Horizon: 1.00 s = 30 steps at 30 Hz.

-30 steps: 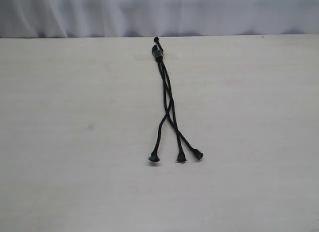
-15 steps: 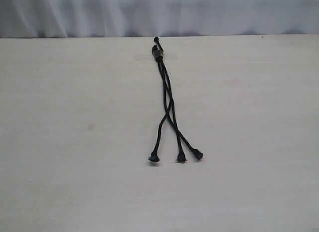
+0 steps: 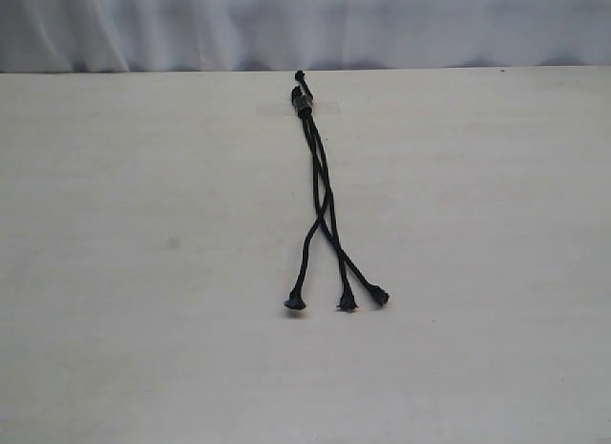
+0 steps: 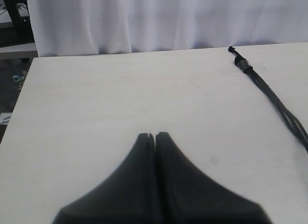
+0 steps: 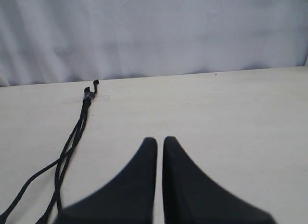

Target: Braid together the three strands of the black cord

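Note:
The black cord (image 3: 320,181) lies on the pale table, its knotted bound end (image 3: 304,102) near the far edge. The three strands cross partway down and fan out toward the front, ending in frayed knobs: left (image 3: 295,301), middle (image 3: 346,302), right (image 3: 380,296). Neither gripper shows in the exterior view. In the left wrist view, my left gripper (image 4: 155,134) is shut and empty, well apart from the cord (image 4: 269,91). In the right wrist view, my right gripper (image 5: 160,138) is empty with only a thin slit between its fingers, and the cord (image 5: 77,132) lies off to one side.
A white curtain (image 3: 305,24) hangs behind the table's far edge (image 3: 143,73). In the left wrist view the table's side edge (image 4: 19,98) shows, with dark clutter (image 4: 14,21) beyond it. A small clear strip (image 3: 325,107) lies across the cord's bound end.

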Each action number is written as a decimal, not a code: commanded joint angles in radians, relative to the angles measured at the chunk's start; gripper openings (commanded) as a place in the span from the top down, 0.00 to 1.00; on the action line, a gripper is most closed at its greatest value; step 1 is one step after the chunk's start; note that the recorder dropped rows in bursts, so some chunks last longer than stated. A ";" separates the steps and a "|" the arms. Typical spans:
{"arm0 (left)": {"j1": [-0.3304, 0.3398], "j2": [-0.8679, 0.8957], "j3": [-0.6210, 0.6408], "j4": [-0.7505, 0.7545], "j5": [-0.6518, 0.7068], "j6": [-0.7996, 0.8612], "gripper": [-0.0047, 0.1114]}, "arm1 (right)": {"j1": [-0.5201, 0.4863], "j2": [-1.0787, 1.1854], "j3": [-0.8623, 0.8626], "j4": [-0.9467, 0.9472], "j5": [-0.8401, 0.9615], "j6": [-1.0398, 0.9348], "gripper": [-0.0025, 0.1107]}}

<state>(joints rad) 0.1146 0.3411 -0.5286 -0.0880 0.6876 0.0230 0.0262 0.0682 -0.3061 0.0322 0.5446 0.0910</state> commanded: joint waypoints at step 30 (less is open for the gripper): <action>0.001 -0.011 0.004 -0.002 0.013 0.003 0.96 | 0.052 -0.068 0.306 -0.023 -0.185 -0.008 0.94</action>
<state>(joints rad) 0.1146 0.3333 -0.5286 -0.0880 0.7074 0.0247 0.0740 0.0051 -0.0032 0.0214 0.3755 0.0892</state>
